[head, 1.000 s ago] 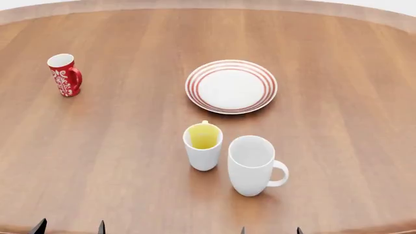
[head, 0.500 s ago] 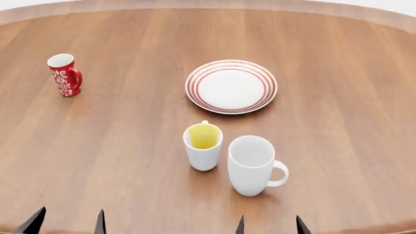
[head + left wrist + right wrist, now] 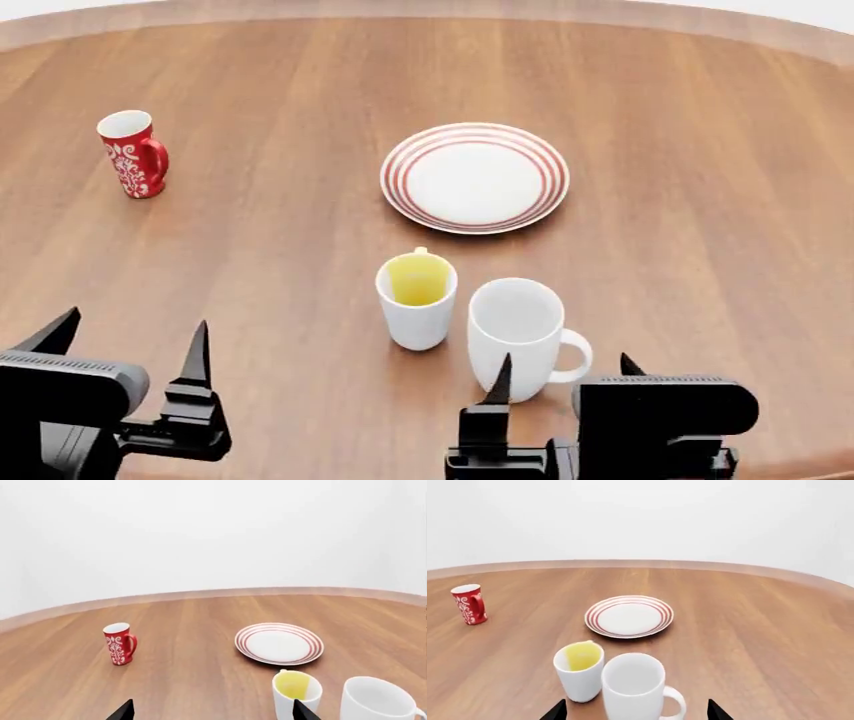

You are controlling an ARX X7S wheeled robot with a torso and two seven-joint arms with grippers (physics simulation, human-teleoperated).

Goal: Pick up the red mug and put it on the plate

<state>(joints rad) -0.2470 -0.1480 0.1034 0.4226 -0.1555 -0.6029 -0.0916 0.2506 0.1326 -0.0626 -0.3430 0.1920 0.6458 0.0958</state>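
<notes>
The red mug (image 3: 134, 153) with a white floral pattern stands upright at the far left of the wooden table; it also shows in the left wrist view (image 3: 120, 643) and the right wrist view (image 3: 470, 604). The white plate (image 3: 475, 177) with red rings lies at the table's middle, also seen in the left wrist view (image 3: 279, 643) and the right wrist view (image 3: 629, 616). My left gripper (image 3: 130, 345) is open and empty at the near left, far from the red mug. My right gripper (image 3: 565, 372) is open and empty at the near edge, just in front of the large white mug.
A white mug with yellow inside (image 3: 416, 300) and a larger plain white mug (image 3: 518, 338) stand side by side between the plate and the near edge. The large white mug sits between my right fingertips in the right wrist view (image 3: 635, 687). The table (image 3: 694, 200) is long with a raised rim.
Both arms have risen into the head view from the near edge; first only fingertips showed, now the gripper bodies show. The mugs and plate have not moved.
</notes>
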